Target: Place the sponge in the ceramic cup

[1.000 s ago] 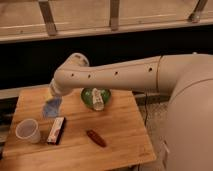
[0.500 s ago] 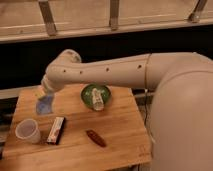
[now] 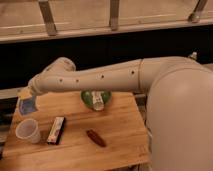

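Item: one small, light-blue, soft sponge with a wavy edge, recorded as pinched in the gripper at the far left end of the cream-coloured arm and held clear of the pale wooden worktop. It was not yet in the plain white, slightly tapered ceramic cup, which was logged upright near the left front corner of the worktop. In the camera view the sponge was placed above the cup, but how far it sat behind the rim could not be settled from this one view. Also listed were a flat black-and-white rectangular bar just right of the cup, a dark red elongated object further right, and a green bowl towards the back holding a whitish item. Risks noted: if released out of line with the opening, the sponge would likely be caught on the rim and dropped to the worktop or off its left edge. The cup, judged light, could be tipped or pushed against the bar by a low descent. Being soft and nearly as wide as the opening, the sponge might be left perched across the rim.
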Available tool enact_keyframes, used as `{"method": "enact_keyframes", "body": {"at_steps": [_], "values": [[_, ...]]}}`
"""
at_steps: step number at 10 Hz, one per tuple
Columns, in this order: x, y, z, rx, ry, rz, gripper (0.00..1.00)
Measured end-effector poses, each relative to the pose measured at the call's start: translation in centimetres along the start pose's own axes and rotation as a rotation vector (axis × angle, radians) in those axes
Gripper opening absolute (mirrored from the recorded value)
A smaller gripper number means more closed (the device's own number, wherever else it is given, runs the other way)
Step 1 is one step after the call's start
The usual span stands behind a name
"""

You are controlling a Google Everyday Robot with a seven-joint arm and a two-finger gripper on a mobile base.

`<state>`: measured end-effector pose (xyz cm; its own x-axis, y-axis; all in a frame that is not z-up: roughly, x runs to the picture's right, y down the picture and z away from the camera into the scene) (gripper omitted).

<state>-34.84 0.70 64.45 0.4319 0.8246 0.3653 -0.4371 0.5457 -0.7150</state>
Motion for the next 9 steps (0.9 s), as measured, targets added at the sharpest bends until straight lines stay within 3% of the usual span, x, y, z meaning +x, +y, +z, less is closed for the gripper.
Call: {"method": "enact_keyframes", "body": {"at_steps": [3, 9], "values": [[0.9, 0.6, -0.7, -0.121, -0.086, -0.025, 0.00], [1.4, 2.4, 1.2, -0.216, -0.105, -0.072, 0.00]]}}
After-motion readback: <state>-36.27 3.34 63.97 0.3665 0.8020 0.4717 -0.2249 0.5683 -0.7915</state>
